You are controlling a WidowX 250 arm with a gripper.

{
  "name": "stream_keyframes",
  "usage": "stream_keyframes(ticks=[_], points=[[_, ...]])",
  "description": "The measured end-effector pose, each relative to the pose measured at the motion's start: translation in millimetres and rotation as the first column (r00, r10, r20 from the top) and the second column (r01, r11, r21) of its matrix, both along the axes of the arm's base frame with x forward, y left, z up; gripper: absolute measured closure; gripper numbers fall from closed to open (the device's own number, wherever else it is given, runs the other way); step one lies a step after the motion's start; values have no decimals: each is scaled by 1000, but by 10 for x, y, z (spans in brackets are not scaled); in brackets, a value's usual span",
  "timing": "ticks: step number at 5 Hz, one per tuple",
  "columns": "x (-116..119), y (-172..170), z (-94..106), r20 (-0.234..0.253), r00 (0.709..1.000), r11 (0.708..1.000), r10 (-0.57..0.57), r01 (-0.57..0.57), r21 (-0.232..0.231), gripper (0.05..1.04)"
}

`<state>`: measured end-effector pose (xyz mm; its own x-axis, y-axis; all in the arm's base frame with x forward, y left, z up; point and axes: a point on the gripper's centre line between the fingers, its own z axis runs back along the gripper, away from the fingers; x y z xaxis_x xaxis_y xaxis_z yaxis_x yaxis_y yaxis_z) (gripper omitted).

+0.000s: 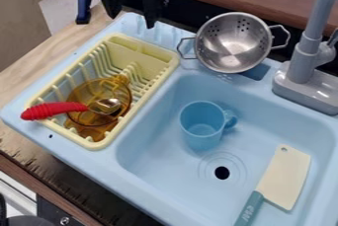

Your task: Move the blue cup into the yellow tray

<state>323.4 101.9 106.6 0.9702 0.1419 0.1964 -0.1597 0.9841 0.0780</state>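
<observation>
The black gripper point(135, 17) hangs at the top left of the camera view, over the sink unit's back edge behind the yellow tray, its two fingers apart with nothing between them. Inside the light blue sink basin stands the blue cup point(202, 126), upright, its handle toward the right. The yellow tray point(157, 58), a dish rack, lies left of the basin. It holds an amber transparent pot and a red-handled spoon. The gripper is well away from the cup, up and to its left.
A metal colander point(233, 42) sits on the sink's back rim, beside the grey faucet point(302, 62). In the basin's right part lies a cleaver point(284, 176) with a cream blade. A dark blue object point(84, 6) is at the upper left.
</observation>
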Motion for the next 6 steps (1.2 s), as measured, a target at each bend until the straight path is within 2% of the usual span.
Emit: stream_keyframes(ticks=[1,2,3,4,5,6], points=[[-42,-20,-108,-36,999,1000,-4,3,-15,83],[-101,-116,-153,-79,985,988,-151,148,-44,83],[-194,-220,-116,-84,959,961,-271,264,-85,83],[-322,-356,19,-46,927,926,-373,368,-90,83],[-494,-655,23,-83,855,857,-513,505,-100,83],[-640,-998,18,-87,767,771,-635,624,-128,83]])
